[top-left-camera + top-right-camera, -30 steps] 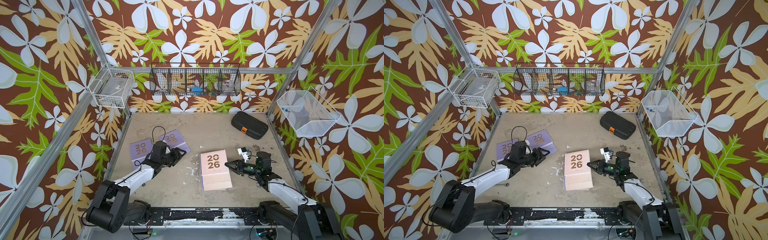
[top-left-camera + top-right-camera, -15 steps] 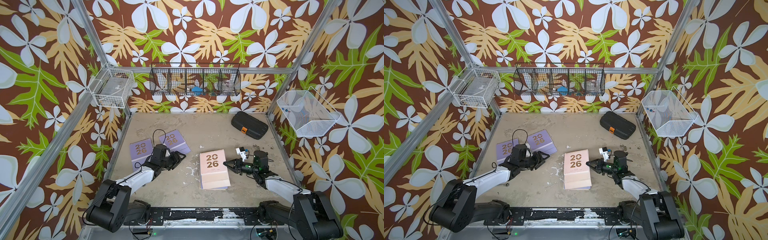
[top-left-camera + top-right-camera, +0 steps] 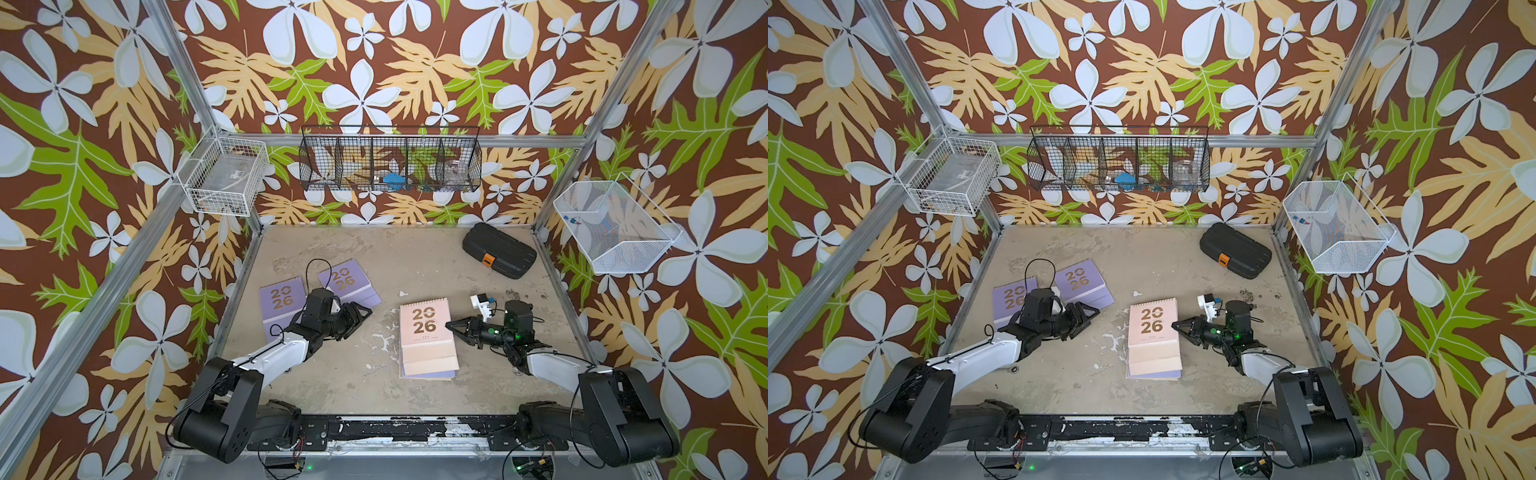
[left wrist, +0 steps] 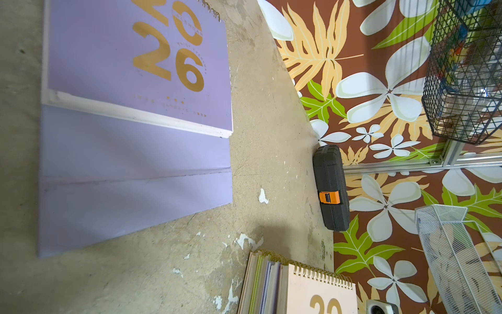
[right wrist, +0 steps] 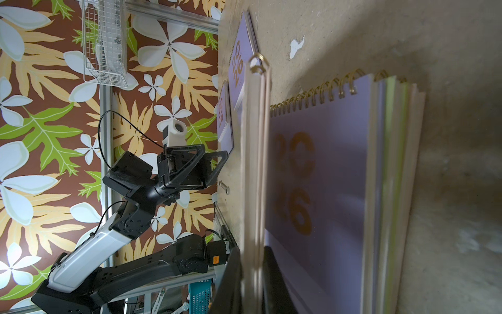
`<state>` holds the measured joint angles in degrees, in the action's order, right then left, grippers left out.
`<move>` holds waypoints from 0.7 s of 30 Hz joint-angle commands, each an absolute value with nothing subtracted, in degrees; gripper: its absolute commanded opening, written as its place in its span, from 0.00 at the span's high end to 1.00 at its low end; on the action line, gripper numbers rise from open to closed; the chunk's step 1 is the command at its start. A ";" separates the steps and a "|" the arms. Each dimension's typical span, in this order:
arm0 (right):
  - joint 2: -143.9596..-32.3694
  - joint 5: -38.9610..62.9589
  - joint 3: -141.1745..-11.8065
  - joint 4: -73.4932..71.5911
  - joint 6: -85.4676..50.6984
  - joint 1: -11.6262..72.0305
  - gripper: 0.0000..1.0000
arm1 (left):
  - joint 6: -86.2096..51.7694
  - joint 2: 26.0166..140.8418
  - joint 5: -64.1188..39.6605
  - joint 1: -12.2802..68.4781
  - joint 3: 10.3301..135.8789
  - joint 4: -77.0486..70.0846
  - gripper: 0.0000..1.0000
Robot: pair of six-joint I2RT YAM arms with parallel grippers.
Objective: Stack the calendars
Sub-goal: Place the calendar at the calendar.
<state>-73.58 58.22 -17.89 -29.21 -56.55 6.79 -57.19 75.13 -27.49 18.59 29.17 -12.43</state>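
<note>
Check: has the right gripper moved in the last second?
Yes, slightly. Against the black case, the right gripper, shut on the pink calendar, has shifted to the robot's left and toward the back wall.

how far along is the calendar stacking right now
Done: a pile of three calendars sits mid-table, lilac on top of green and pink. In hand: the right tool is shut on a pink calendar, held just over that pile. Still to do: two lilac calendars lie loose by the open, empty left tool.

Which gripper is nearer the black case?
Right. The right gripper, gripping the pink calendar, is in front of the black case; the left gripper is farther off, by a lilac calendar.
</note>
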 commanded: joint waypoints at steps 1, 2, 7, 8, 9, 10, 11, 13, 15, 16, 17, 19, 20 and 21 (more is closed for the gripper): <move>-74.13 59.03 -18.02 -32.52 -56.26 6.94 0.94 | -57.04 75.32 -27.86 18.67 28.92 -13.32 0.39; -74.34 58.98 -17.93 -32.59 -56.16 6.94 0.94 | -57.13 75.35 -27.86 18.63 28.87 -13.36 0.39; -75.45 58.55 -17.84 -32.70 -55.66 6.94 0.93 | -57.13 75.56 -27.70 18.63 28.92 -13.52 0.39; -75.65 58.46 -17.84 -32.70 -55.58 6.94 0.93 | -57.08 75.64 -27.69 18.64 28.92 -13.53 0.39; -75.84 58.38 -17.84 -32.62 -55.48 6.94 0.92 | -57.17 75.72 -27.71 18.66 28.92 -13.52 0.39; -75.89 58.28 -17.84 -32.39 -55.29 6.94 0.91 | -57.22 75.75 -27.69 18.64 28.92 -13.57 0.39; -75.93 58.15 -17.83 -32.15 -55.08 6.94 0.90 | -57.22 75.79 -27.71 18.63 29.00 -13.53 0.39; -75.89 57.51 -17.93 -30.69 -54.00 6.94 0.87 | -57.22 75.76 -27.60 18.61 29.00 -13.52 0.39; -76.09 57.24 -17.76 -30.28 -53.70 6.99 0.84 | -57.19 75.77 -27.54 18.65 29.09 -13.49 0.39; -76.19 57.07 -17.60 -30.19 -53.62 6.99 0.82 | -57.30 75.86 -27.51 18.68 29.09 -13.47 0.39; -76.20 56.81 -17.50 -30.05 -53.40 6.94 0.82 | -57.30 75.85 -27.51 18.58 29.09 -13.48 0.39; -76.29 56.28 -17.36 -29.73 -53.22 6.97 0.81 | -57.30 75.94 -27.51 18.62 29.18 -13.51 0.39; -76.37 56.10 -17.40 -29.57 -53.09 6.95 0.81 | -57.39 75.94 -27.51 18.65 29.18 -13.50 0.39; -76.38 55.84 -17.48 -29.13 -52.78 6.95 0.81 | -57.39 75.94 -27.52 18.62 29.27 -13.49 0.39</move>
